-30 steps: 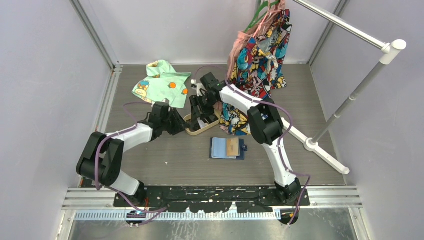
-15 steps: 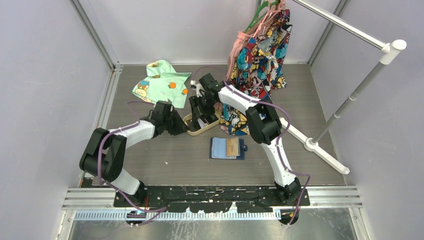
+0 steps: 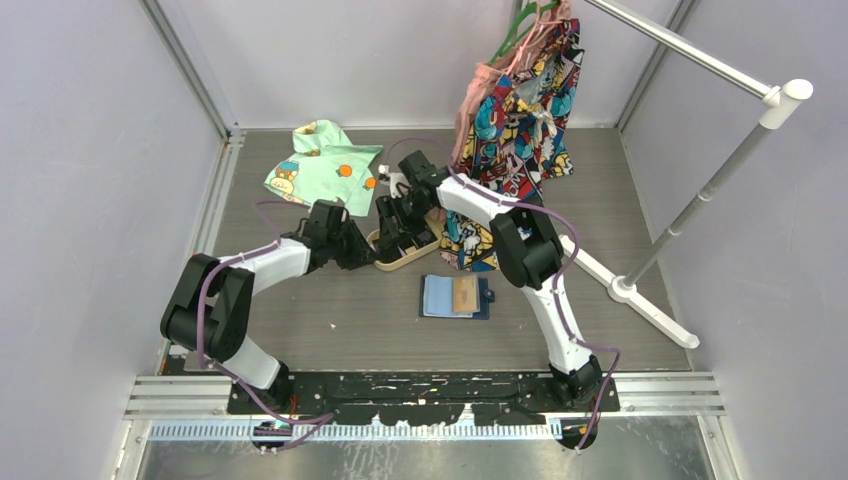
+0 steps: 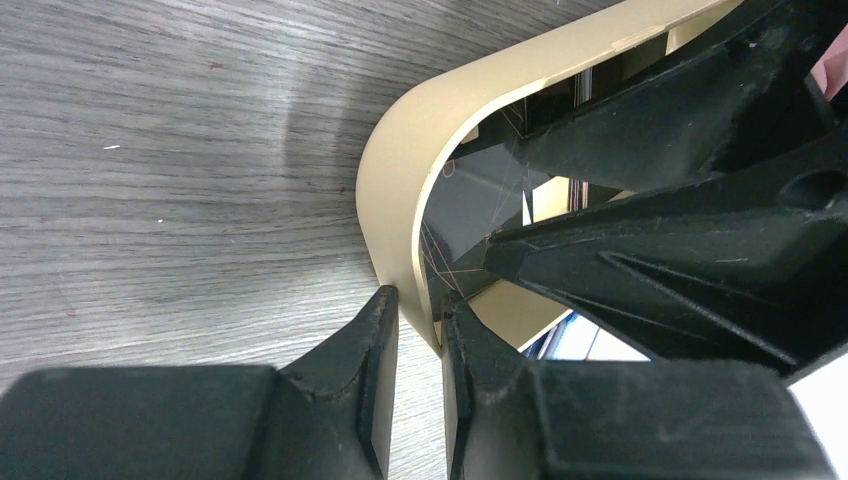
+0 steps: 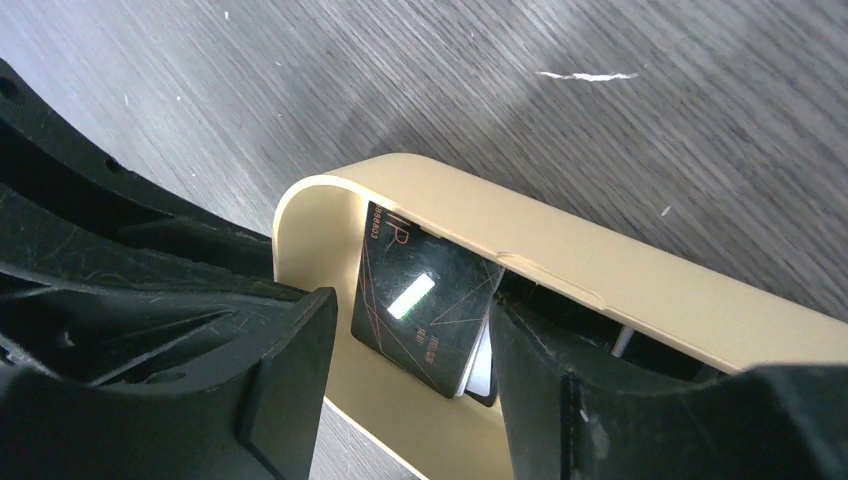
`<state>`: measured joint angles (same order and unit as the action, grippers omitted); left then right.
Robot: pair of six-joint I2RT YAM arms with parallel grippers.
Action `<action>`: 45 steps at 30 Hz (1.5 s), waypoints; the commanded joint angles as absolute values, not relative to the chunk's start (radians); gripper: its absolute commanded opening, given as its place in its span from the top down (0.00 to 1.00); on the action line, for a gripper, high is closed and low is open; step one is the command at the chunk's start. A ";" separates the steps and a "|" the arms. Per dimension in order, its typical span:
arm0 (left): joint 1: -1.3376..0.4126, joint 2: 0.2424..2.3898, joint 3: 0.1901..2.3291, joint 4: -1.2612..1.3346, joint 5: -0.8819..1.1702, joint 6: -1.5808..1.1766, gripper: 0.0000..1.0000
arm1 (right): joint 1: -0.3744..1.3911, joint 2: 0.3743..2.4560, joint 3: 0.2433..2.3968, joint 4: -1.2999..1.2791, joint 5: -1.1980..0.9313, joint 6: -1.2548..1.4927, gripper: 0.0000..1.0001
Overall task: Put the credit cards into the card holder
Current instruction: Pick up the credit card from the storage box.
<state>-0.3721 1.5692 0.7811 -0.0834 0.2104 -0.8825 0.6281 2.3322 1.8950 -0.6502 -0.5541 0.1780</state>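
Observation:
The navy card holder (image 3: 455, 297) lies open on the table, with an orange-yellow card (image 3: 464, 292) lying on its right half. A stack of black credit cards (image 5: 425, 305) leans inside the tan oval tray (image 5: 560, 265). My right gripper (image 5: 410, 345) is open, reaching down into the tray with one finger on each side of the stack and not closed on it. My left gripper (image 4: 420, 310) is shut on the tray's near wall (image 4: 395, 190), pinching it between its fingertips. In the top view both grippers meet at the tray (image 3: 392, 262).
A green patterned garment (image 3: 322, 165) lies at the back left. A colourful garment (image 3: 520, 100) hangs from a white rack (image 3: 700, 200) at the back right, its base bar (image 3: 625, 288) lying on the table to the right of the wallet.
My right gripper has shifted a little left and lower into the tray. My left gripper has stayed on the tray wall.

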 commanded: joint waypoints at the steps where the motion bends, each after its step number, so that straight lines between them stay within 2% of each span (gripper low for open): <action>1: -0.387 1.584 0.807 -0.062 0.249 -0.868 0.80 | 0.638 2.342 1.846 -0.624 -0.691 0.242 0.38; 5: -0.388 1.579 0.807 -0.065 0.250 -0.868 0.80 | 0.632 2.316 1.822 -0.561 -0.797 0.300 0.44; 9: -0.388 1.569 0.800 -0.068 0.245 -0.868 0.81 | 0.613 2.274 1.779 -0.463 -0.897 0.386 0.58; 12: -0.388 1.564 0.798 -0.072 0.240 -0.869 0.81 | 0.599 2.242 1.750 -0.396 -0.941 0.445 0.65; 21: -0.388 1.563 0.810 -0.084 0.233 -0.869 0.81 | 0.597 2.200 1.699 -0.302 -0.988 0.531 0.71; 29: -0.389 1.562 0.821 -0.090 0.231 -0.864 0.81 | 0.602 2.224 1.724 -0.408 -0.902 0.457 0.70; 36: -0.389 1.562 0.825 -0.092 0.234 -0.862 0.81 | 0.616 2.232 1.780 -0.595 -0.658 0.311 0.65; 42: -0.391 1.574 0.832 -0.088 0.242 -0.861 0.81 | 0.615 2.179 1.760 -0.577 -0.764 0.271 0.58; 45: -0.389 1.575 0.837 -0.091 0.238 -0.861 0.81 | 0.614 2.137 1.760 -0.591 -0.740 0.231 0.54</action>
